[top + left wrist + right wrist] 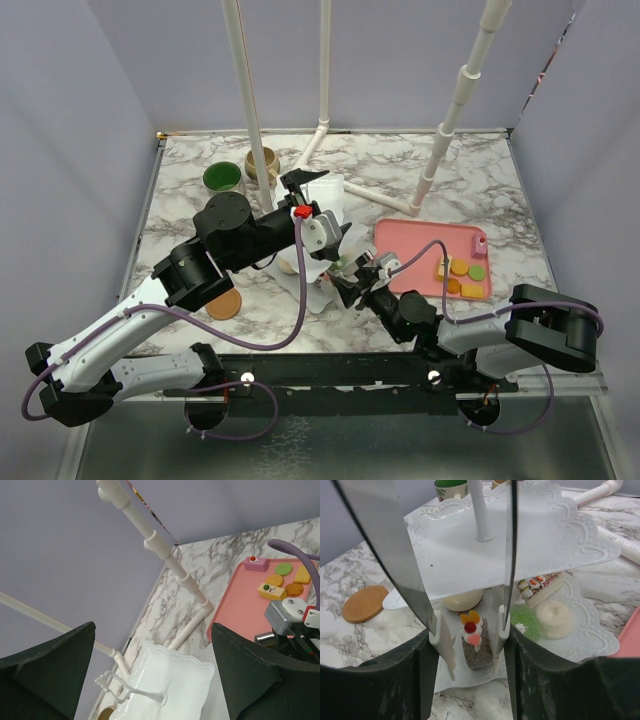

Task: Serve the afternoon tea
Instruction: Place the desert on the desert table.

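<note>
- The right pincer [473,639] is down low at the front of the white stand [330,195]. Its two fingers are apart, one on each side of a little cake [477,652] — very close, but not squeezing it.
- The little cake is a dark, speckled slice with a red ball, a pink blob and orange bits on top. It stands upright on the bottom plate [585,635].
- The stand has square plates with wavy, lacy edges, one above the other. A white post [480,515] goes up from the middle of the top plate [555,535].
- I count five sweets on the bottom plate: the little cake, a cream dome [462,601], a green sugary piece [526,621], a white round cake [553,619] and a long slice [540,584] half hidden under the top plate.
- The left pincer [152,630] hangs above the top plate. Its fingers are wide apart and hold nothing.
- One round brown coaster [225,303] lies flat on the marble table [500,170], left of the stand and not touching it.
- Two mugs stand behind the stand, just beside each other: a green-lined mug [222,177] and a beige mug [262,162].
- The pink tray [420,240] lies to the right of the stand. It holds six sweets — a pink cake [256,563], a green round [283,569], an orange wedge [302,575], a yellow bar [270,591] and two round biscuits [294,589].
- Three white pipes [450,110] rise at the back of the table.
</note>
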{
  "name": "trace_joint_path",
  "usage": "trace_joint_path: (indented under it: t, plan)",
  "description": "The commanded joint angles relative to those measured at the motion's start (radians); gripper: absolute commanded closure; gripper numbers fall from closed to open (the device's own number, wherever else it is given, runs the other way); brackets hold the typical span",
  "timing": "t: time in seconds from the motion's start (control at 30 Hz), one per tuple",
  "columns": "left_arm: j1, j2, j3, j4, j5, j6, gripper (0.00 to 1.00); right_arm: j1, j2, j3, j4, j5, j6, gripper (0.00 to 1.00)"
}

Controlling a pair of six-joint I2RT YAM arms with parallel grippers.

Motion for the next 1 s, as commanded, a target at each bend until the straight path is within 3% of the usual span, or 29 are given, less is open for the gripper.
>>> trace_joint_path:
  t: [0.0,0.4,0.53,0.73,0.83,0.97]
  plan:
    - [0.005,-0.010,-0.011,0.017,0.027,-0.011,0.01,0.001,-0.025,-0.011,0.022,0.013,-0.016,0.47]
    - [0.007,-0.013,-0.007,0.016,0.032,-0.016,0.01,0.001,-0.149,-0.039,-0.045,0.042,-0.050,0.45]
    - [0.008,-0.016,-0.012,0.013,0.027,-0.024,0.01,0.001,-0.307,-0.047,-0.206,0.151,-0.059,0.46]
    - [0.008,-0.021,-0.015,0.012,0.026,-0.027,0.01,-0.013,-0.506,-0.066,-0.310,0.386,-0.169,0.43]
    - [0.008,-0.023,-0.015,0.012,0.024,-0.031,0.01,-0.061,-0.551,-0.059,-0.346,0.441,-0.180,0.39]
    - [0.008,-0.027,-0.016,0.011,0.013,-0.042,0.01,-0.216,-0.549,-0.012,-0.444,0.381,-0.094,0.38]
